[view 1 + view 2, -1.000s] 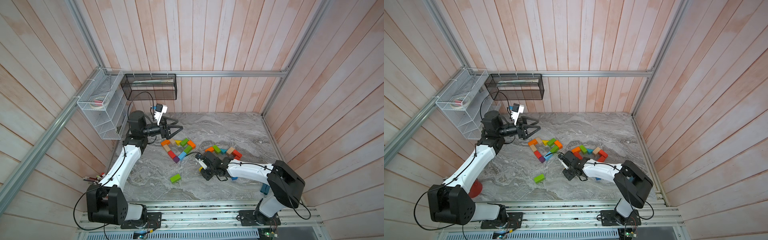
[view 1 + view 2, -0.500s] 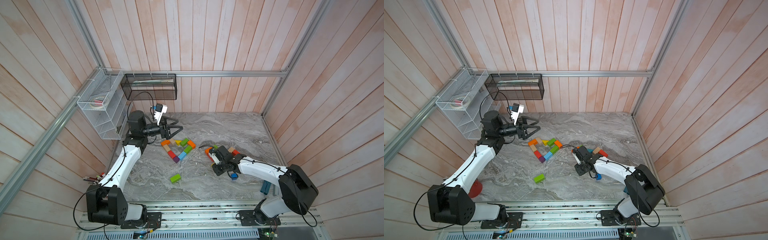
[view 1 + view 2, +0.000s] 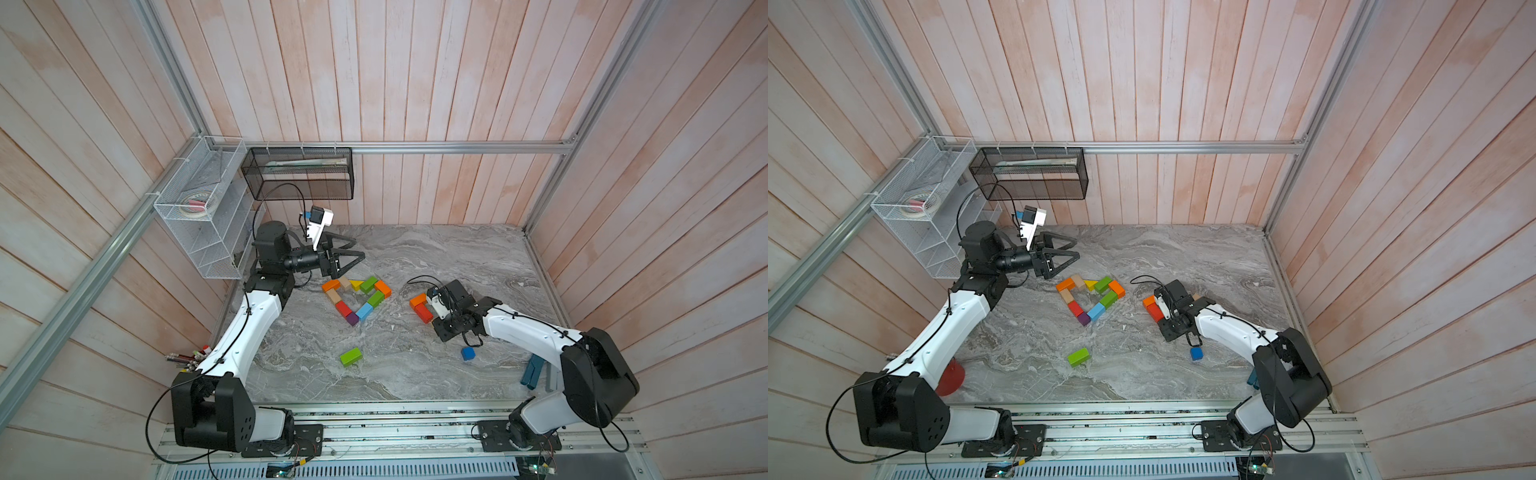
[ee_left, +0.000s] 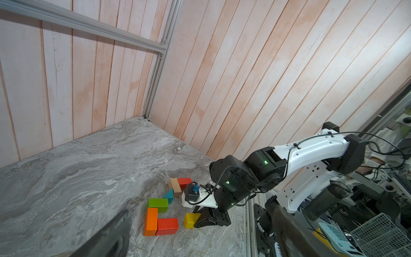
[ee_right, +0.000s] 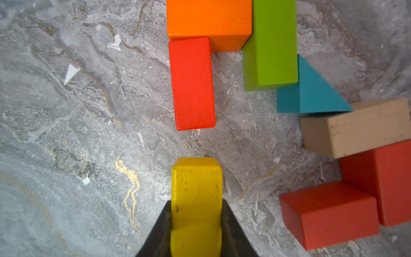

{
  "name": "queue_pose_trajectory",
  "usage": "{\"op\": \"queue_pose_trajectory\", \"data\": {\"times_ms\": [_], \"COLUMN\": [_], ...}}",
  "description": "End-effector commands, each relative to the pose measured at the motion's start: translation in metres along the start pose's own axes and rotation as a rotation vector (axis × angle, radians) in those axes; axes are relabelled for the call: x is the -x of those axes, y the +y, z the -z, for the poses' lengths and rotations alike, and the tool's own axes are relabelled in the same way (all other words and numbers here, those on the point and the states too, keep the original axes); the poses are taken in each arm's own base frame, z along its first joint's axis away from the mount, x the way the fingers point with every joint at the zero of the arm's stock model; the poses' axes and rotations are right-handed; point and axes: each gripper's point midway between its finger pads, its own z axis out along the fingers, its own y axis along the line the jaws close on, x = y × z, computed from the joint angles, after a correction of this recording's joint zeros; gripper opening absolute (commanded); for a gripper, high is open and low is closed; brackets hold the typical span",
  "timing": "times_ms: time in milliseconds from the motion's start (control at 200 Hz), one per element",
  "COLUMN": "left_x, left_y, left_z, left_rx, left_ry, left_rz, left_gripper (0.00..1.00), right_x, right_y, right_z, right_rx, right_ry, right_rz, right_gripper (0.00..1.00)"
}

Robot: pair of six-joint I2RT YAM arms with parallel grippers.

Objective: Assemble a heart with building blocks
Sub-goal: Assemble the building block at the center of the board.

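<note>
Several building blocks form a closed heart outline (image 3: 357, 300) in both top views, its centre bare. My right gripper (image 5: 196, 213) is shut on a yellow block (image 5: 196, 195), held low just short of a red brick (image 5: 192, 83). That red brick butts against an orange brick (image 5: 209, 20); a green brick (image 5: 272, 44), teal wedge (image 5: 311, 89), tan brick (image 5: 355, 126) and two red blocks (image 5: 329, 213) curve around them. The left wrist view shows the yellow block (image 4: 191, 220) at the table beside this group. My left gripper (image 3: 349, 257) hovers open behind the heart, holding nothing.
A loose green brick (image 3: 350, 356) lies toward the front and a blue cube (image 3: 468, 353) sits just in front of the right gripper. Dark-blue and grey bars (image 3: 532, 371) rest by the right arm's base. Wire baskets (image 3: 297, 172) hang on the back wall.
The right arm has carried the yellow block rightward and toward the back, up to the orange and red bricks. The left arm has stayed still and open.
</note>
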Motion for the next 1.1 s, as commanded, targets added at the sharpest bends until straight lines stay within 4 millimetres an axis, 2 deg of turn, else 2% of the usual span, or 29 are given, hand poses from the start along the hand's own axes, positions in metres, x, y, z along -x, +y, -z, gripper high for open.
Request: {"op": "queue_pose_trajectory", "data": {"times_ms": [0,525,1095], "left_x": [0.002,0.002,0.002], "left_y": [-0.01,-0.01,-0.01], "left_z": [0.004,0.005,0.005], "left_rx": [-0.023,-0.023,-0.023], "left_ry": [-0.008,-0.009,-0.009], "left_rz": [-0.026,-0.028,-0.029], "left_gripper": [1.0,1.0,1.0], "right_x": [0.0,0.003,0.002], "right_y": [0.001,0.002,-0.001], "right_z": [-0.004,-0.027,-0.036], "right_rx": [0.017,0.04,0.039], "right_ry": [0.027,0.046,0.059], "right_rz": [0.022,0.023,0.02], "right_gripper": [0.24,0.24,0.24]}}
